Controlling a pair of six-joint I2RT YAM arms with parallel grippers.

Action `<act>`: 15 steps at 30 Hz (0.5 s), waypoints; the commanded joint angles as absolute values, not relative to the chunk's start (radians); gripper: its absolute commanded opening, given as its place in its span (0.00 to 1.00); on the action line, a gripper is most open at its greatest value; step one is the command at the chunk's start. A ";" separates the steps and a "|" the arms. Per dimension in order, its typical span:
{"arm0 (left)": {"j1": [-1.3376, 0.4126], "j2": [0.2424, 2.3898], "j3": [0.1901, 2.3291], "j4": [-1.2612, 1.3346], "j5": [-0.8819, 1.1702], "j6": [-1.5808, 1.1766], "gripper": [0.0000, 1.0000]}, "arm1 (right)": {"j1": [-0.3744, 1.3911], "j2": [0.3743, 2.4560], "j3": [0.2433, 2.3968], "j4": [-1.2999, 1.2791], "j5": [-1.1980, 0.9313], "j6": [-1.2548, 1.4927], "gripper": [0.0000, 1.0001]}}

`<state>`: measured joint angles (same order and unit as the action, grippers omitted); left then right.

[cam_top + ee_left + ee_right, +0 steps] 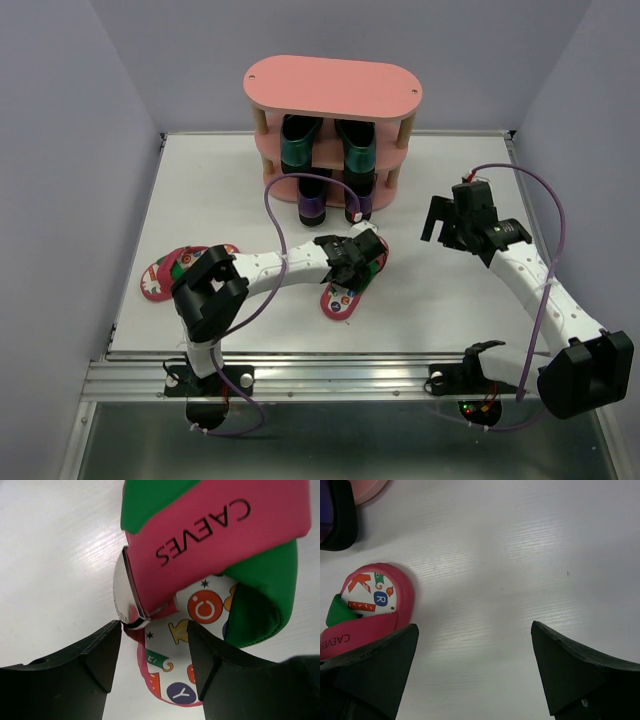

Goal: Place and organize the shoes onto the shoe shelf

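The pink three-tier shoe shelf point(333, 84) stands at the back centre. Two dark-green loafers point(300, 143) are on its middle board and two purple loafers point(313, 199) on the bottom one. One red flip-flop point(343, 294) lies in front of the shelf. My left gripper point(362, 256) is low over it. In the left wrist view my left gripper point(155, 652) is open, its fingers astride the flip-flop's point(200, 610) rim below the pink-and-green strap. The second flip-flop point(163, 275) lies at the left, partly hidden by my left arm. My right gripper point(450, 222) is open and empty.
The right wrist view shows my right gripper point(475, 665) over bare white table, with the flip-flop point(377, 597) at the left, a purple loafer's toe point(337, 520) and the shelf's base point(367, 490) at the top left. The table's metal front rail point(330, 378) runs by the arm bases.
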<state>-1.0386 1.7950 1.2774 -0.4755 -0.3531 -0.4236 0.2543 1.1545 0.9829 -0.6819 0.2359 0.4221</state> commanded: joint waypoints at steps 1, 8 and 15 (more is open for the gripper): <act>-1.055 1.752 1.259 -0.538 -0.385 -0.497 0.66 | 0.245 1.154 1.029 -0.664 0.253 0.410 1.00; -1.055 1.756 1.249 -0.503 -0.436 -0.445 0.65 | 0.245 1.143 1.020 -0.663 0.250 0.411 1.00; -1.057 1.759 1.267 -0.445 -0.460 -0.393 0.61 | 0.245 1.134 1.019 -0.663 0.250 0.407 1.00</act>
